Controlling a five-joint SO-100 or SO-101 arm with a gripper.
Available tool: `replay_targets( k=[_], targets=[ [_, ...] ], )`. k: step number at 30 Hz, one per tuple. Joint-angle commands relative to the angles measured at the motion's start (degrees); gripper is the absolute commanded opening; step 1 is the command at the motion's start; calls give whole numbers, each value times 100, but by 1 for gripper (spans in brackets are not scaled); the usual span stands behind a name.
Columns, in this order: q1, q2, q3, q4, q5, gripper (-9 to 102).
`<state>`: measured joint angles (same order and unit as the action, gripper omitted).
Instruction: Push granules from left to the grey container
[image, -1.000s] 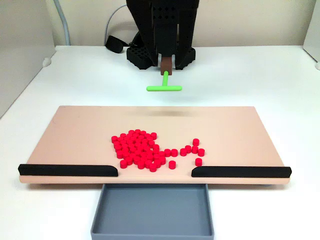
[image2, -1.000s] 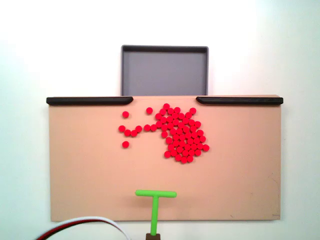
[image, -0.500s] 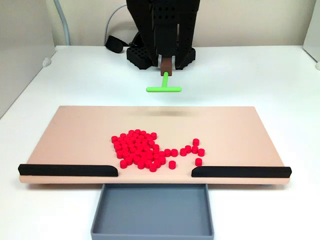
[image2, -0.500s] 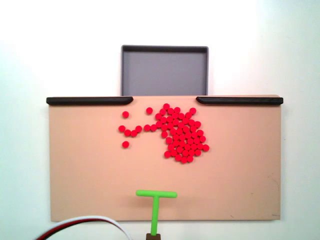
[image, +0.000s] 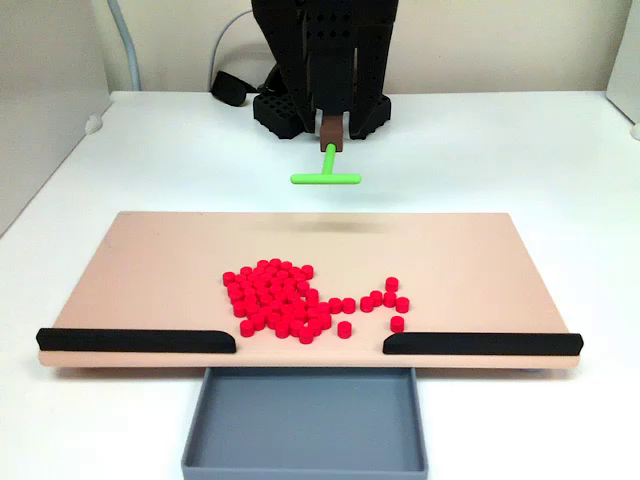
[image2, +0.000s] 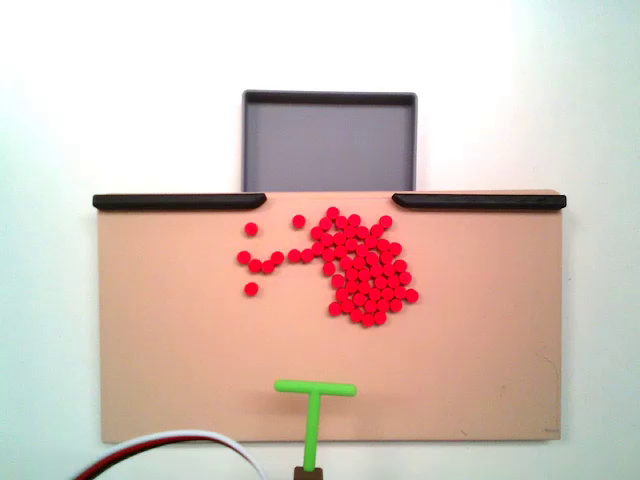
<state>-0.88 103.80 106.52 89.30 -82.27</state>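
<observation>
A white counter against a pale wall carries one tan board with two black strips. The claw holds one green T-stick above the board's edge. Ahead of it lie several dozen red granules, too many to count; beyond them, one grey tray.

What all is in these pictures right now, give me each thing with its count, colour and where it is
granules: many, bright red, clustered mid-board with a few strays beside the pile
grey container: one, slate grey, empty, below the board edge at the gap between the strips
board: one, tan, on the white table
strips: two, black, along the board edge by the container
T-shaped stick: one, green, over the board's far edge from the container
cable: one, white and red, corner of the top-down fixed view
arm: one, black, behind the board, carrying the stick
</observation>
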Motion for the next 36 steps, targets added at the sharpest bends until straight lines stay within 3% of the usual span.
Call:
replay_targets(
  k=[1, 36],
  targets=[
    [35, 149, -79, 53, -26, 0],
    [-149, 185, -79, 35, 9, 0]
  ],
)
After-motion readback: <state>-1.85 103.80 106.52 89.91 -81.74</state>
